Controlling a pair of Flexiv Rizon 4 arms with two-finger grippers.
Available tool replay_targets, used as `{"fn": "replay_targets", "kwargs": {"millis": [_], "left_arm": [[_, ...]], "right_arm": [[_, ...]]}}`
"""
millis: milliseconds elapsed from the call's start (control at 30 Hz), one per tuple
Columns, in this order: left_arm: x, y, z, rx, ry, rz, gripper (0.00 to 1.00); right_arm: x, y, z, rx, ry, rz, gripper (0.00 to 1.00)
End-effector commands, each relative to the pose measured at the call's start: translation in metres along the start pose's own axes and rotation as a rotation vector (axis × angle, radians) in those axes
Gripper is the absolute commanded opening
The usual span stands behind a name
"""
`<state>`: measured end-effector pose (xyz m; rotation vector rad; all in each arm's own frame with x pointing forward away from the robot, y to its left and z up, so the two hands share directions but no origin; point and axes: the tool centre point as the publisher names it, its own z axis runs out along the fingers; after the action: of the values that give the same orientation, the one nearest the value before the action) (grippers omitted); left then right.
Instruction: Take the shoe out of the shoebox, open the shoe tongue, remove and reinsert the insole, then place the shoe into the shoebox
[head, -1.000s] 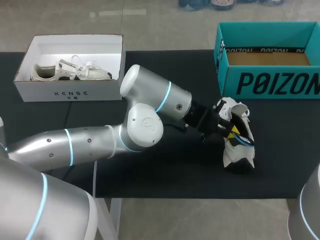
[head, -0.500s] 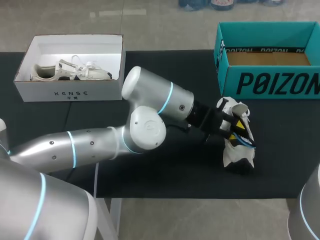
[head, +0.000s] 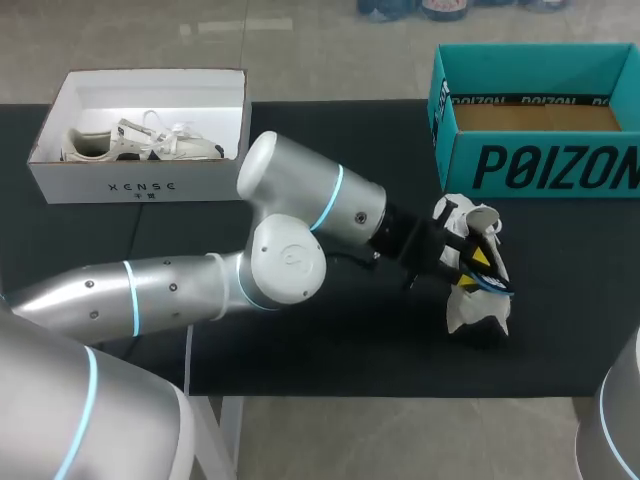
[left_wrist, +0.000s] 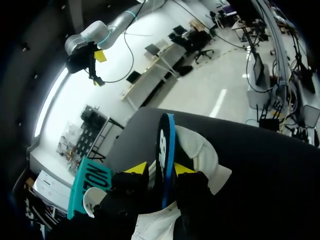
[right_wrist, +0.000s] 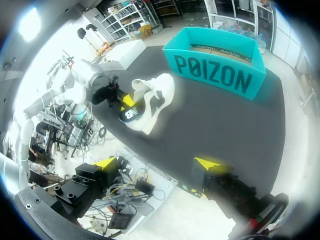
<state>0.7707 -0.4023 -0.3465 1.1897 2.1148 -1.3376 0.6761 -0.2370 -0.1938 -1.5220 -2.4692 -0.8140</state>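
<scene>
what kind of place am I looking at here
Probably a robot test bench: my left gripper is partly open around an insole at a shoe on a black table, near a teal shoebox.

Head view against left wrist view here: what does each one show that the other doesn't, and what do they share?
Only the head view: the white box at the table's far left with a second shoe inside, and the whole left arm stretched across toward the right. Only the left wrist view: the desks and chairs across the room. Both: the dark, blue-edged insole standing up out of the white shoe, loose between the left gripper's fingers, and the shoe itself on the black table, with the teal box beyond it.
</scene>
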Motion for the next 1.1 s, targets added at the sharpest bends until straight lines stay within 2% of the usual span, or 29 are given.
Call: {"fn": "replay_targets", "kwargs": {"millis": [33, 133, 300, 600, 800, 833, 867, 933, 1100], "left_arm": [[-0.001, 0.003, 0.011, 0.01, -0.001, 0.0, 0.22], [-0.001, 0.003, 0.015, 0.023, 0.002, 0.002, 0.0], [-0.004, 0.009, 0.017, 0.027, 0.017, 0.02, 0.0], [-0.002, 0.038, 0.014, -0.022, 0.035, 0.035, 0.0], [0.003, 0.035, 0.015, -0.029, 0.036, 0.023, 0.0], [0.004, 0.032, 0.014, -0.028, 0.035, 0.021, 0.19], [0.004, 0.029, 0.013, -0.027, 0.034, 0.02, 0.29], [0.004, 0.024, 0.01, -0.028, 0.026, 0.015, 0.4], [0.001, 0.011, 0.001, -0.039, 0.015, 0.024, 0.4]], "right_arm": [[0.001, -0.001, 0.0, 0.0, -0.003, 0.0, 1.0], [0.001, -0.001, 0.0, 0.0, -0.003, 0.0, 1.0], [0.001, -0.001, 0.0, 0.0, -0.003, 0.0, 1.0], [0.001, -0.001, 0.0, 0.0, -0.003, 0.0, 1.0], [0.001, -0.001, 0.0, 0.0, -0.003, 0.0, 1.0], [0.001, -0.001, 0.0, 0.0, -0.003, 0.0, 1.0], [0.001, -0.001, 0.0, 0.0, -0.003, 0.0, 1.0], [0.001, -0.001, 0.0, 0.0, -0.003, 0.0, 1.0], [0.001, -0.001, 0.0, 0.0, -0.003, 0.0, 1.0]]}}
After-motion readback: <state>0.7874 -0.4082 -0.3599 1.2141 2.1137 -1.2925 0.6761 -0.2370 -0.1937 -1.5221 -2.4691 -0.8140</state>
